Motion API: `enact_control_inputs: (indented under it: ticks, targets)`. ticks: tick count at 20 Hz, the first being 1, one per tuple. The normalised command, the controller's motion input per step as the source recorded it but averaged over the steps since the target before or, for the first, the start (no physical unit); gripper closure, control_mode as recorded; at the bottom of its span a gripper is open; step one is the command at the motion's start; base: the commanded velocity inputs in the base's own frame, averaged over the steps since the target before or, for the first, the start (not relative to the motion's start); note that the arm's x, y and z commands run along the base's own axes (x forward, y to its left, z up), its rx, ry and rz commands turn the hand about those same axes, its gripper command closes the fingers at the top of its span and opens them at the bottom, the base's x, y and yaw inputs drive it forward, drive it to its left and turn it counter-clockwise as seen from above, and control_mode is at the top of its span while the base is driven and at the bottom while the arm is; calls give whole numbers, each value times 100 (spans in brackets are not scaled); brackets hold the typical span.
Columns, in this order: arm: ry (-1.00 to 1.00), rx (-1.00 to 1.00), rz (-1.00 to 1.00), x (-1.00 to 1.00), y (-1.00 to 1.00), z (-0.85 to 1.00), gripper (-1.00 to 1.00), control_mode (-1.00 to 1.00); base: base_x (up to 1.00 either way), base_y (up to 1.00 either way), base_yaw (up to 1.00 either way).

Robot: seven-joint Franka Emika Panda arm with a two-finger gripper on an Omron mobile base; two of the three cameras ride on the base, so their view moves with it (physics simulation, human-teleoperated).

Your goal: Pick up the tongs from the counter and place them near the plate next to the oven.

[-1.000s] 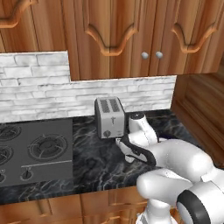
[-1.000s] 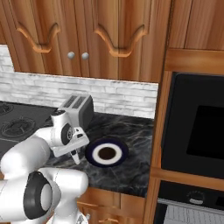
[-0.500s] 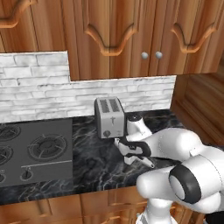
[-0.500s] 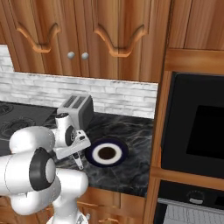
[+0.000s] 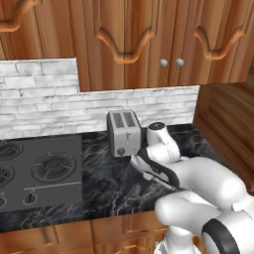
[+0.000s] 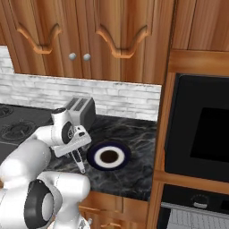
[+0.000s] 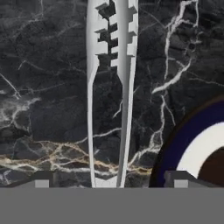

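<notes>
Gripper (image 7: 109,183): jaws spread wide, either side of the tongs.
Tongs (image 7: 110,87): hand view, flat on the counter (image 7: 43,87), just beside the plate (image 7: 192,144).
Plate, right base view (image 6: 108,156): mid-counter, oven (image 6: 199,129) to the right.
Toaster (image 5: 124,132): by the back wall.

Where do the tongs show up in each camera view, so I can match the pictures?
Left base view: hidden behind the arm, can't tell.
Right base view: tongs below the gripper, left of the plate.
Hand view: tongs upright at centre, plate at lower right.
Shared landmark: the plate.
</notes>
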Motion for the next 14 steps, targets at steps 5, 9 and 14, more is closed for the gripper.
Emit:
enact_control_inputs:
  ticks: [5, 9, 14]
  targets:
    - [-22, 0, 1, -31, -19, 71, -100, -100, 0, 0, 0]
    - [-23, 0, 1, -34, -11, 80, -100, -100, 0, 0, 0]
    - [-26, 0, 0, -45, -4, 72, -100, -100, 0, 0, 0]
